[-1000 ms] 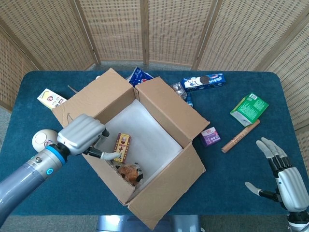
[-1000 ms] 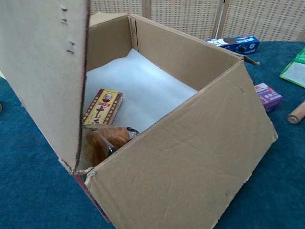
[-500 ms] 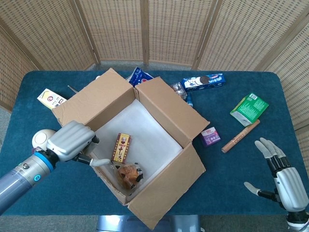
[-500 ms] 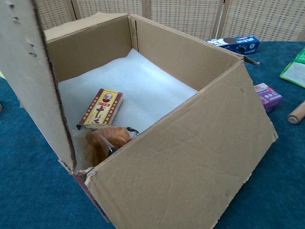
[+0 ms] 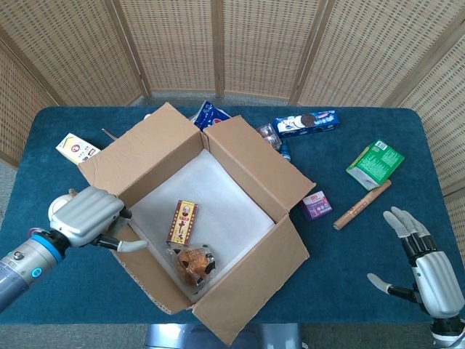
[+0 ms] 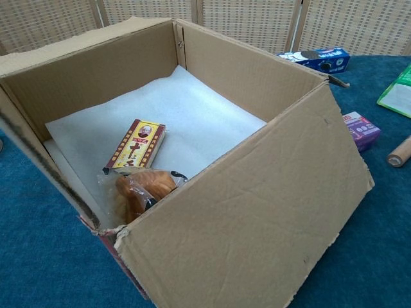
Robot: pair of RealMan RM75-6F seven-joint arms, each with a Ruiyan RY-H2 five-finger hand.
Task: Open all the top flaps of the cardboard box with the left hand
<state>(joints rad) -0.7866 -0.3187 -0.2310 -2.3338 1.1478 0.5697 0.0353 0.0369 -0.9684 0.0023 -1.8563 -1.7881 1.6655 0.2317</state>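
Since a second ago the left hand point(image 5: 91, 218) has drawn outward, folding the near-left flap point(image 5: 145, 280) down. Its fingers curl loosely, thumb touching the flap's edge, gripping nothing. The cardboard box point(image 5: 251, 171), just beside it, looks light and stiff; flaps are best pushed at their free edges.

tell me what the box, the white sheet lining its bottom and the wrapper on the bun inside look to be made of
The box looks like matte brown corrugated cardboard: creased faces, ragged torn edges. The white sheet seems to be thin foam padding, soft and faintly textured, though it could be paper. The wrapper looks like clear glossy plastic film, crinkled, with the brown bun showing through.
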